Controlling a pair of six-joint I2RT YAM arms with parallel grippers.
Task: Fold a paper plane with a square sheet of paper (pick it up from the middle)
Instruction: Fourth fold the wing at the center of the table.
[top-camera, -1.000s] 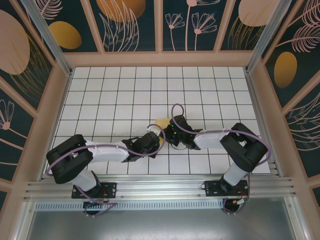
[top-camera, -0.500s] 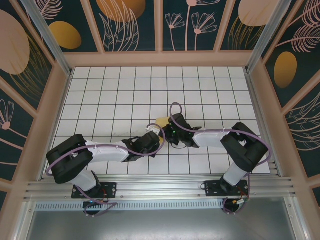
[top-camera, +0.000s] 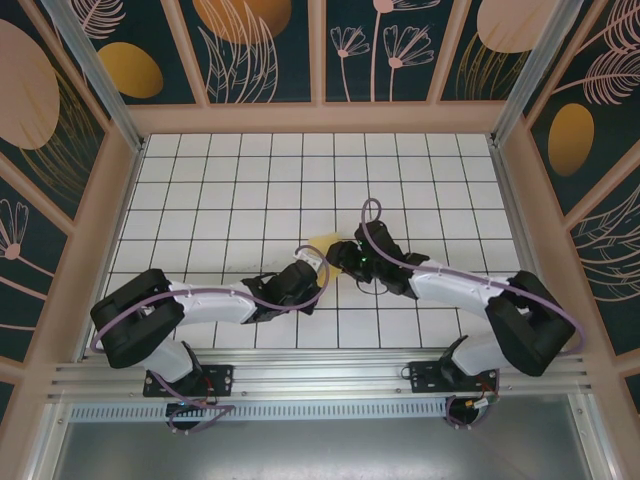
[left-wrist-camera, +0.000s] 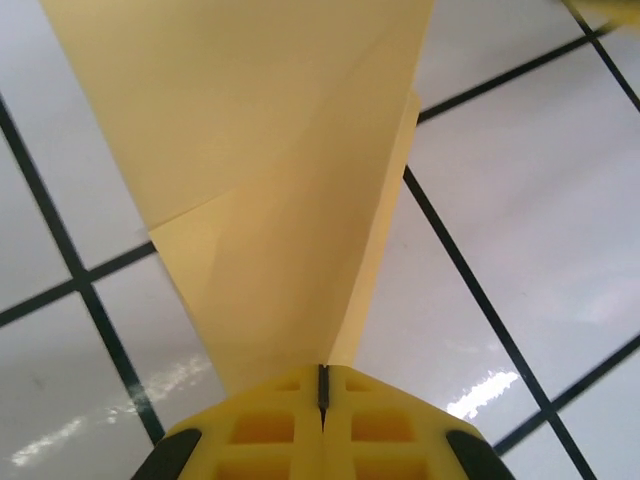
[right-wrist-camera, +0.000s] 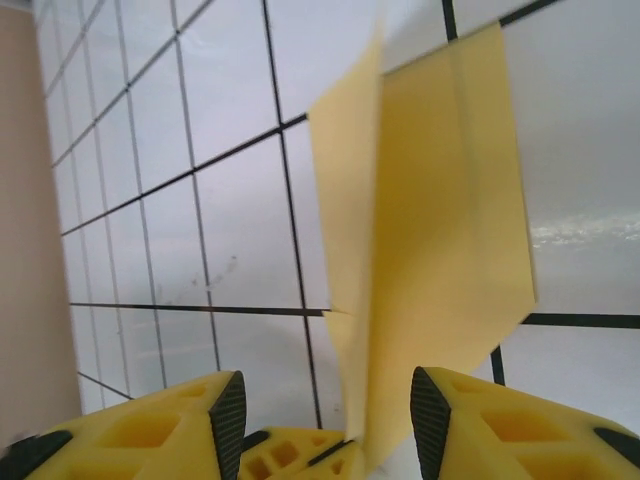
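Observation:
The yellow sheet of paper (left-wrist-camera: 270, 170) is folded along a centre crease into a pointed paper plane shape. It stands on edge above the tiled table, near mid-table in the top view (top-camera: 325, 242). My left gripper (left-wrist-camera: 322, 375) is shut on its narrow end and sits just left of it (top-camera: 308, 262). My right gripper (right-wrist-camera: 325, 415) is open, its fingers standing on either side of the paper (right-wrist-camera: 440, 230) without pinching it. From above, the right gripper (top-camera: 340, 256) faces the left one closely.
The white grid table (top-camera: 230, 190) stretches behind and to both sides of the grippers. Pink frame walls (top-camera: 90, 230) border it left, right and back. Purple cables loop over both wrists. The left gripper's yellow fingers (right-wrist-camera: 300, 452) show just below the right gripper.
My right gripper has opened and released the paper, and its arm has swung out to the right. The left gripper has shut on the paper's narrow end.

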